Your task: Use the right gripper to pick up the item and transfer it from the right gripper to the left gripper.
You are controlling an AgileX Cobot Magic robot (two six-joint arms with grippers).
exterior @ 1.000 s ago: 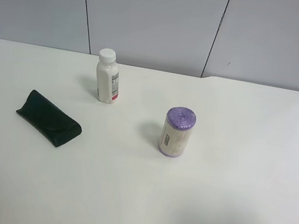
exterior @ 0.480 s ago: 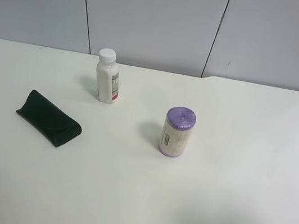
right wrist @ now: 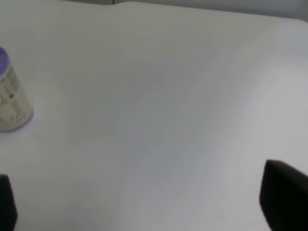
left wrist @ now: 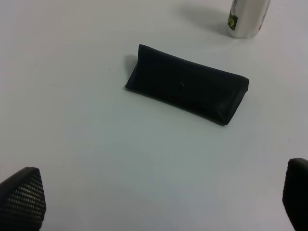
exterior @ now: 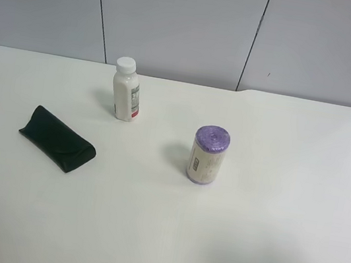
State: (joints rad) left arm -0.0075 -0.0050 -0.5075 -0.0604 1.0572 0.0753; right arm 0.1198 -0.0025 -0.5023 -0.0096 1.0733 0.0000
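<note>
Exterior high: glasses case (exterior: 58, 139) unmoved vs earlier, left gripper (left wrist: 159, 202) & right gripper (right wrist: 144, 204) fingers wide.

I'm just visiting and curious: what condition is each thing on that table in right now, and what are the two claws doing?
glasses case: lying flat on the table, flap closed, untouched.
white bottle: upright, cap on.
purple-topped cylinder: standing upright.
right gripper: open, empty, over bare table.
left gripper: open, empty, above the table near the case.
</note>
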